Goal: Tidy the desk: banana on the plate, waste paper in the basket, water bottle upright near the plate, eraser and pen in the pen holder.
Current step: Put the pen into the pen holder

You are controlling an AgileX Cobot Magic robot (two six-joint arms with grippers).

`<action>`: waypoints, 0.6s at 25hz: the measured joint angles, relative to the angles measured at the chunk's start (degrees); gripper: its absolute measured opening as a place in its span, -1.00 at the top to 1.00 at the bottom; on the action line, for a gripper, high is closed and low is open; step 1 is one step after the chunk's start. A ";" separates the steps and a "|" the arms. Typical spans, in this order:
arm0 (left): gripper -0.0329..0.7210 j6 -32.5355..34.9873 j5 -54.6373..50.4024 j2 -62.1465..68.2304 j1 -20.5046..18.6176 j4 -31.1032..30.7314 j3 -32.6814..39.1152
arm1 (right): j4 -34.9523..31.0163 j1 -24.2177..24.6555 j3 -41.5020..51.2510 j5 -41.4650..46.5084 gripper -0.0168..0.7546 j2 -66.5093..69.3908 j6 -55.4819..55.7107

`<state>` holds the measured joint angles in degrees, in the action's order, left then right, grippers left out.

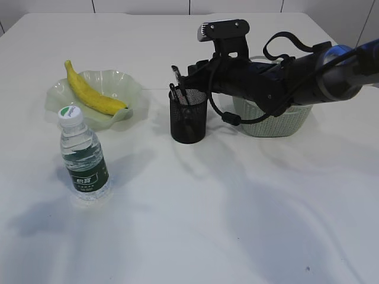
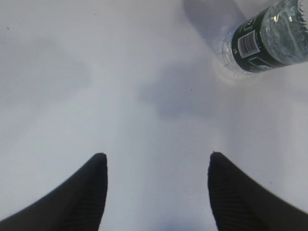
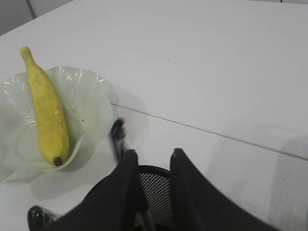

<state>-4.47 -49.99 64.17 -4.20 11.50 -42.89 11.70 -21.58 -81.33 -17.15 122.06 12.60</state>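
The right gripper point(image 1: 177, 80) is sitting right over the rim of the mesh pen holder point(image 1: 188, 117), jaws parted a bit with a visible gap between the 2 fingers in the wrist view, and I honestly can't tell if it has any hold on the pen point(image 1: 180, 90) or has let go. The pen looks blurred in the wrist view point(image 3: 117, 137), leaning just left of the fingers at the holder's rim point(image 3: 159, 171), so my guess is it's dropping in or about to. If I were running this step I'd open wide enough that the pen isn't pinched, keep the tip pointed down into the cup, then lift straight up so the fingers don't snag the pen or tip that light holder over. Can't see the eraser anywhere, maybe it's inside the cup, too dark to say. Moving out: the basket point(image 1: 272, 121) is just behind the arm on the right, the banana point(image 1: 92, 93) is lying on the green plate point(image 1: 133, 89) off to the left, and the water bottle point(image 1: 84, 157) stands upright in front of the plate. The left gripper point(image 2: 156, 166) hangs open over bare table point(image 2: 96, 72), holding nothing, with the bottle near it.
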 joint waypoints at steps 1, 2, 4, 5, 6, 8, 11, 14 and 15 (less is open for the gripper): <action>-0.32 0.00 0.00 0.00 0.00 0.00 0.00 | 0.00 0.00 0.00 0.09 0.50 0.00 0.00; -0.32 0.00 0.00 0.00 0.00 0.00 0.00 | 0.00 0.00 0.00 0.09 0.48 0.00 0.00; -0.32 0.00 0.00 0.00 0.00 0.00 0.00 | 0.09 0.00 0.00 0.09 0.47 0.00 0.00; -0.32 0.00 0.00 0.00 0.00 0.00 0.00 | 0.09 0.00 0.00 0.09 0.46 0.00 0.00; -0.32 0.00 0.00 0.00 0.00 0.00 0.00 | 0.09 0.00 0.00 0.09 0.46 0.00 0.00; -0.32 0.00 0.00 0.00 0.00 0.00 0.00 | 0.09 0.00 0.00 0.09 0.46 0.00 0.00; -0.32 0.00 0.00 0.00 0.00 0.00 0.00 | 0.09 0.00 0.00 0.57 0.46 0.00 0.62; -0.32 0.00 0.00 0.00 0.00 0.00 0.00 | 0.09 0.00 0.00 2.95 0.46 -0.63 1.74; -0.32 0.00 0.00 0.00 0.00 0.00 0.00 | 0.09 0.00 0.00 4.24 0.46 -1.15 2.05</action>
<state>-4.47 -49.99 64.17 -4.20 11.50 -42.89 11.79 -21.58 -81.33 -12.91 120.91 14.66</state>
